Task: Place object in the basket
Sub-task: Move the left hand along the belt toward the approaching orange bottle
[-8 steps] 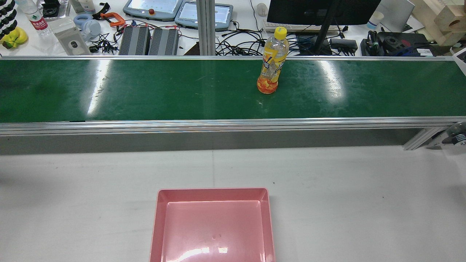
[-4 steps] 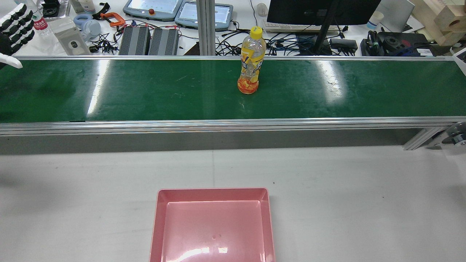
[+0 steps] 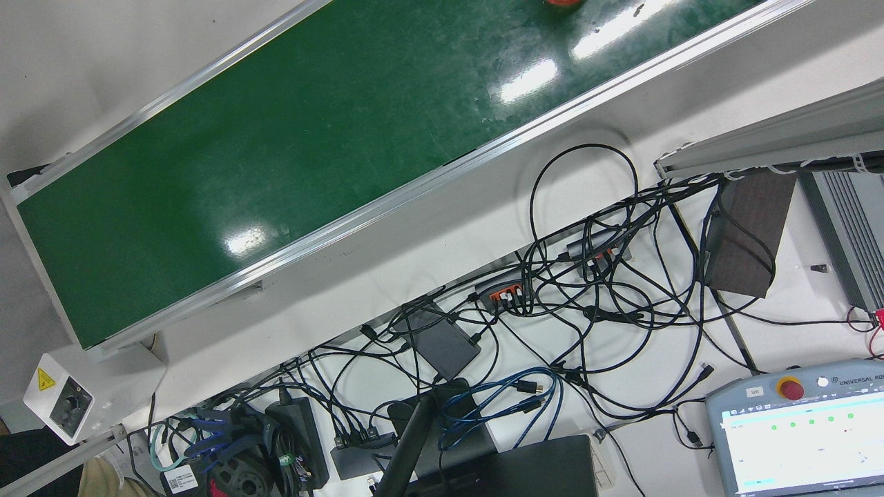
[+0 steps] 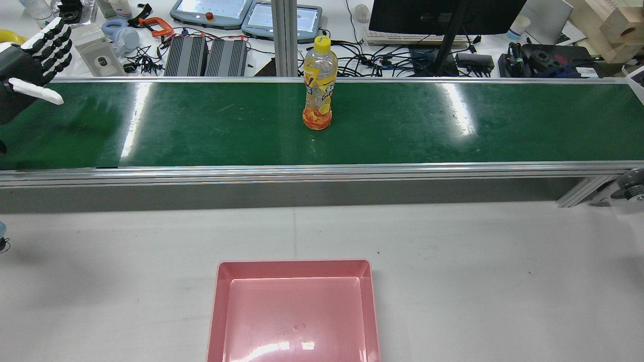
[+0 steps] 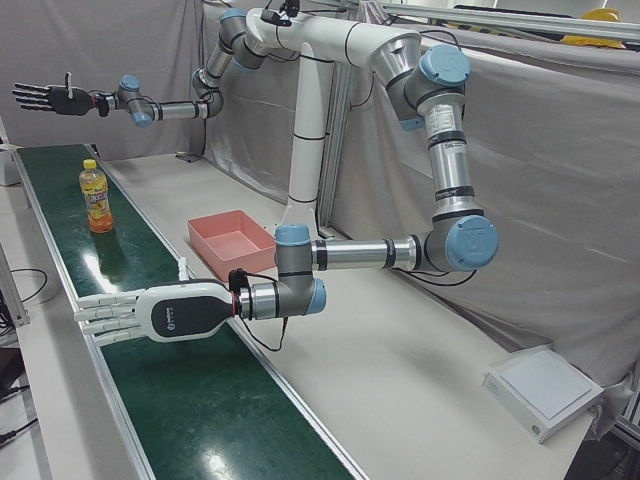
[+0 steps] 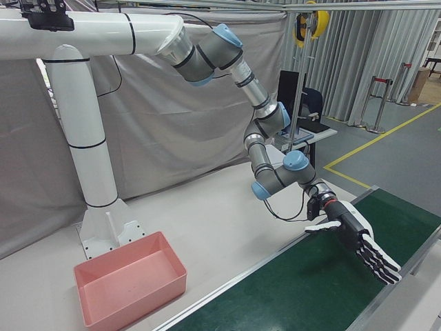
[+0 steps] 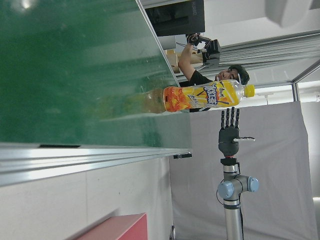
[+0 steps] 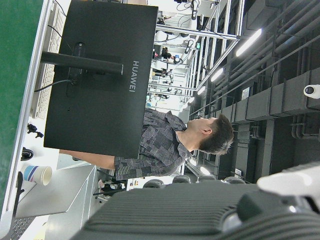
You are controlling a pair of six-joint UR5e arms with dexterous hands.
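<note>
Clearly the task is at its opening step, the reach for a grasp: nothing is held and the pink basket (image 4: 294, 262) is empty on the grey desk (image 4: 478, 281), on the robot's side of the conveyor belt (image 4: 201, 125).

The orange drink bottle (image 4: 318, 85) stands on the green belt near its middle, roughly in line with the basket across the desk and well apart from both hands. It is upright, so its long axis is vertical, with the yellow cap at the top and the orange base on the belt. In the left hand view it appears to lie on its side only because that picture is turned.

The left hand (image 4: 30, 70) hovers over the belt's left end, fingers stretched flat and apart, palm facing along the belt toward the bottle and holding nothing. The right hand (image 5: 50, 97) hangs high beyond the bottle, likewise spread and empty.

The next move, I judge, calls for the left hand to close in at mid-body height and wrap the bottle from the side without tipping it, then carry it across the belt's rail to the basket.
</note>
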